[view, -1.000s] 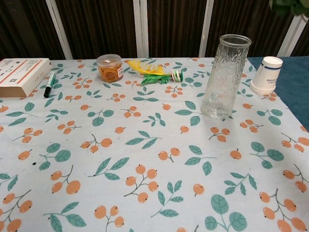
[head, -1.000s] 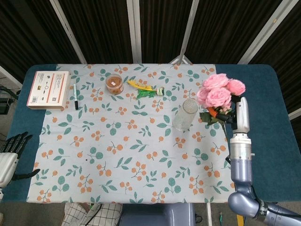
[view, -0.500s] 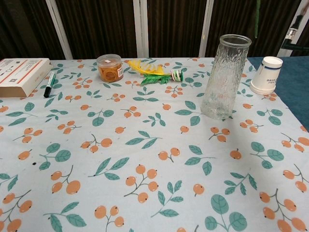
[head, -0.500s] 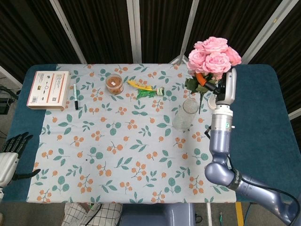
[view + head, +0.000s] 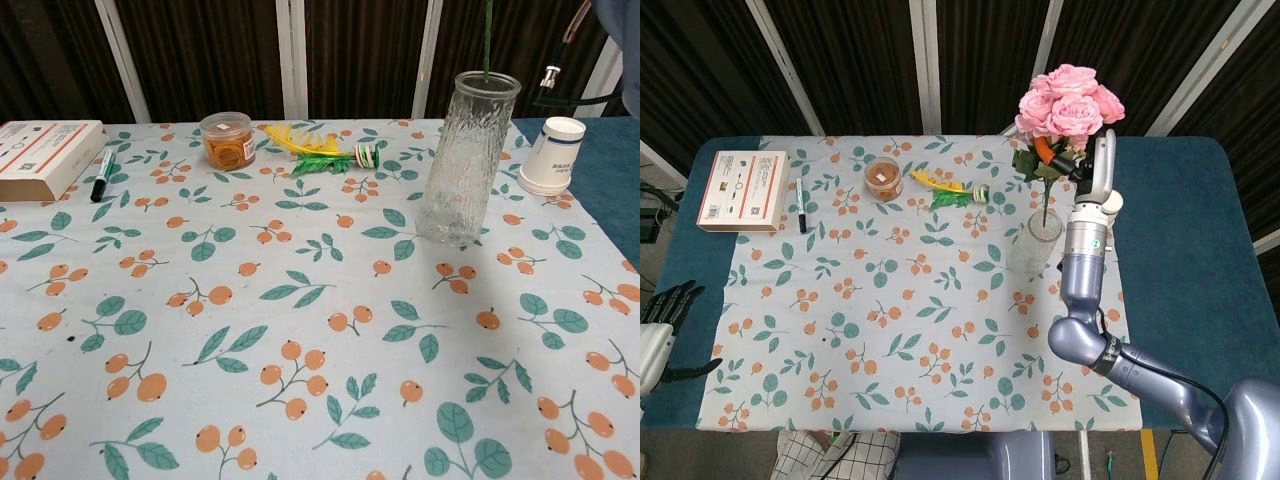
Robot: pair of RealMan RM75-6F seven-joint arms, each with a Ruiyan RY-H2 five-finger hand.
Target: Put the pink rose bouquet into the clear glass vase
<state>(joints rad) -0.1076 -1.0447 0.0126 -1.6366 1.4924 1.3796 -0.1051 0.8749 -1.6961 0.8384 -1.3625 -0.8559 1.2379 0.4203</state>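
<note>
While my right hand (image 5: 1083, 168) grips the pink rose bouquet (image 5: 1066, 101) at twelve o'clock above the clear glass vase (image 5: 1037, 240), my left hand (image 5: 662, 318) rests open, holding nothing.

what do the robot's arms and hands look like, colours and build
The right arm is built of rounded, glossy blue-grey segments, with a white and silver cylindrical wrist section bearing a small green mark. The right hand is pale grey-white. The left hand has black fingers on a light grey-white palm. A loose black cable shows on the arm in the head view.
</note>
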